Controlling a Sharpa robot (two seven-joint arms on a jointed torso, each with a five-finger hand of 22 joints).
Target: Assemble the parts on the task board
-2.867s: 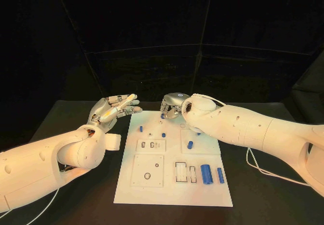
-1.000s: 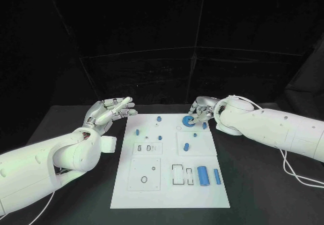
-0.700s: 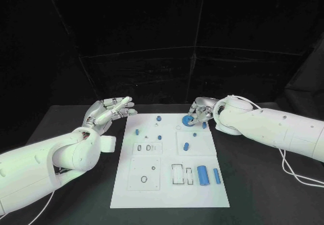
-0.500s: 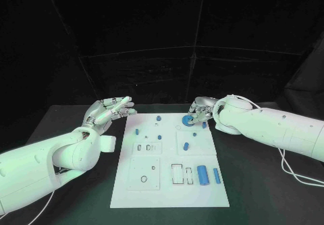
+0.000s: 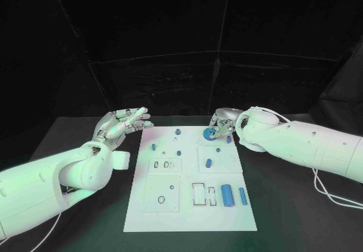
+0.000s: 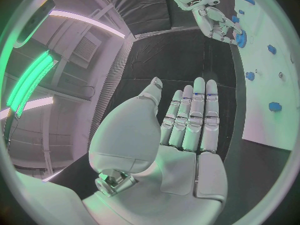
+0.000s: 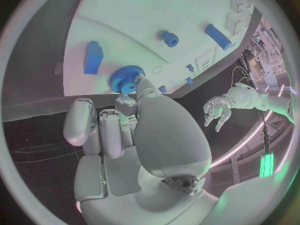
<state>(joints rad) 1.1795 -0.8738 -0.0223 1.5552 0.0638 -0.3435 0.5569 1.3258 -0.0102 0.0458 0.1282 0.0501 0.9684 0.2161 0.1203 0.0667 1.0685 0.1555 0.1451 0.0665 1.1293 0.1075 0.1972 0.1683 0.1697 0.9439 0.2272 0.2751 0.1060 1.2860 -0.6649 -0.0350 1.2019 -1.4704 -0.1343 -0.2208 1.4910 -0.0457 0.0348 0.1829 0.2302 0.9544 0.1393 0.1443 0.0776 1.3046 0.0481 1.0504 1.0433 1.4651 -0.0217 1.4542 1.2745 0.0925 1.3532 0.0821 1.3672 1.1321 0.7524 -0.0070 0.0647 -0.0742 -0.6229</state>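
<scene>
The white task board [image 5: 189,210] lies in the middle of the table. My right hand [image 5: 222,125] is over its far right corner and pinches a blue gear [image 5: 208,133] between thumb and finger. In the right wrist view the gear [image 7: 127,80] sits at the fingertips close above the board [image 7: 144,15]; whether it touches is unclear. My left hand [image 5: 125,124] hovers by the board's far left corner with fingers straight and nothing in it, as the left wrist view [image 6: 187,122] shows. Small blue pegs [image 5: 178,131] and a short blue cylinder [image 5: 210,164] are on the board.
Two longer blue cylinders [image 5: 228,195] lie at the board's near right beside rectangular slots [image 5: 201,193]. A square block with an oval hole [image 5: 162,199] is at the near left. Black table [image 5: 295,210] surrounds the board on all sides.
Since a second ago my right hand has kept the gear and edged it slightly to the left. My left hand has stayed in place.
</scene>
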